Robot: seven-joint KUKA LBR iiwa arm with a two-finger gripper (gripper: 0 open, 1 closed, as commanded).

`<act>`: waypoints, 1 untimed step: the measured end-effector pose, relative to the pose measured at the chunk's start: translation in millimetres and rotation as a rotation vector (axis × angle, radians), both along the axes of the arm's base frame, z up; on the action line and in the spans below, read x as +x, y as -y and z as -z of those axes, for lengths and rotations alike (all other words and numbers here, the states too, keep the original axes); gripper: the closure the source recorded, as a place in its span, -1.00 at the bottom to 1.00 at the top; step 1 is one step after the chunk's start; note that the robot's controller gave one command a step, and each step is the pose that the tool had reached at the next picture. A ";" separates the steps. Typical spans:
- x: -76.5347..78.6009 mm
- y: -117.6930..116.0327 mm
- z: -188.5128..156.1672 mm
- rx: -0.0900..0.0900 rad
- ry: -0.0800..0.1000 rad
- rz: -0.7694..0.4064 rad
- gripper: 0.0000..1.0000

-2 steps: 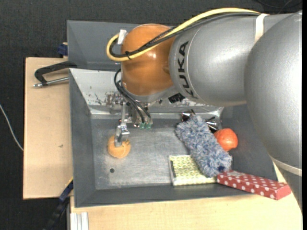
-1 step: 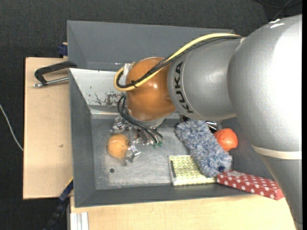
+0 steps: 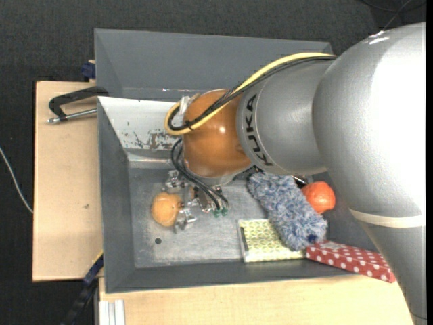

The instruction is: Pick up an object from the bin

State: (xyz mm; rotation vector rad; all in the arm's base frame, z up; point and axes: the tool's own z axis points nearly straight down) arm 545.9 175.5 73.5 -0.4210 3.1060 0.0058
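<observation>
Filling the right half of the view, the arm [image 3: 358, 134] bends down into the bin [image 3: 116, 202], its orange wrist cover [image 3: 211, 139] low over the back of the floor. A blue fuzzy duster [image 3: 287, 210] lies against the right side, and a red dotted cloth [image 3: 352, 260] sits at the front right corner. Just left of the cloth is a green patterned pad [image 3: 262, 241]. An orange ball [image 3: 320, 197] is tucked behind the duster.

On the left of the floor, well apart from the rest, sits a small tan ball [image 3: 164, 210]. The hand [image 3: 186, 207] is down at floor level just beside it, on its right. I cannot tell whether the hand is released or clenched, nor whether it touches the ball.

By my reading, the step in hand is the approach to the grasp. The next move calls for centring the hand on the tan ball, closing gently so it does not roll away, then lifting straight up.
</observation>
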 end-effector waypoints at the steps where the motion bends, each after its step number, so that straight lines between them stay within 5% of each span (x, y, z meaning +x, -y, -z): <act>1: 0.0 0.0 0.0 0.000 0.000 0.000 1.00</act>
